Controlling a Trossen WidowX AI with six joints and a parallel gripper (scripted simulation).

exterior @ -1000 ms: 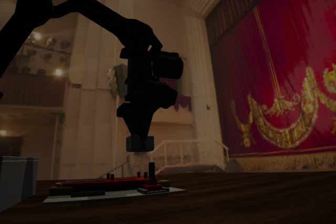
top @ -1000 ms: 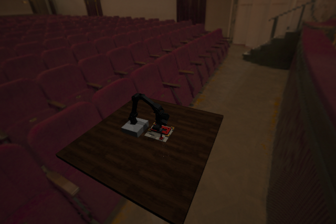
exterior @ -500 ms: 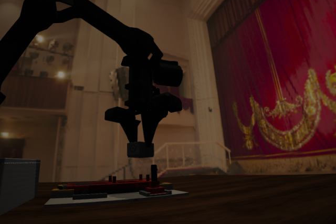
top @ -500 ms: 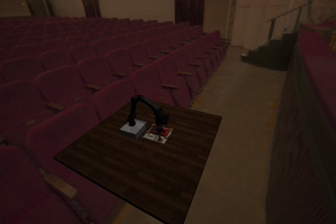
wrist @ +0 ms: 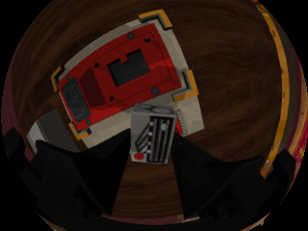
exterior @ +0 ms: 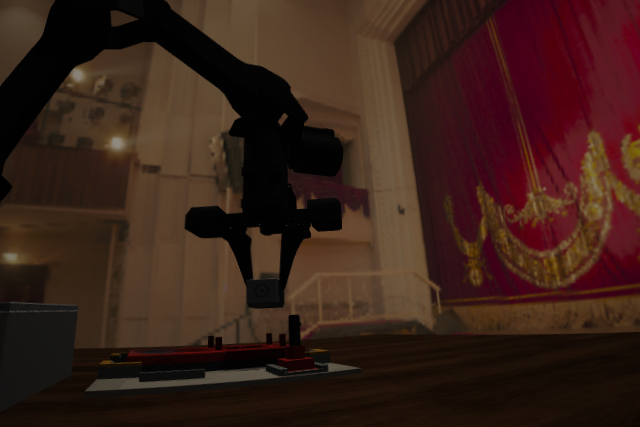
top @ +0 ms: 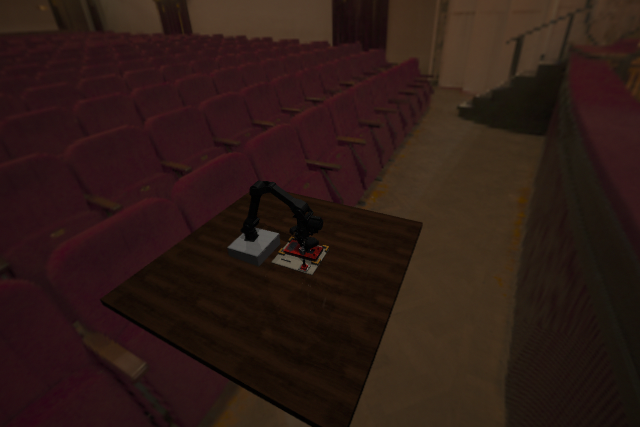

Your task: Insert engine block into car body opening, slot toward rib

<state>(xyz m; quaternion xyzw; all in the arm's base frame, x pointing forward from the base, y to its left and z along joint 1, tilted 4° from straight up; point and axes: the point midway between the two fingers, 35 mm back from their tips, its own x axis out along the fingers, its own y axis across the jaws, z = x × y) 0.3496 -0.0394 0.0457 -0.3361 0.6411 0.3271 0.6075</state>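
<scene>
pincer (exterior: pixel 264 282) pinching engine block (exterior: pixel 264 292) by its two side faces | block mid-frame, held clear above red car body (exterior: pixel 206 355) on worktop (exterior: pixel 465 381) | looks small, rigid, light; smooth sides could slip | side grip suits pushing down

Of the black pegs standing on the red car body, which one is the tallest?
None stands out; the tall peg at the right end is on a separate small red piece, and the car body's pegs are short stubs.
</scene>
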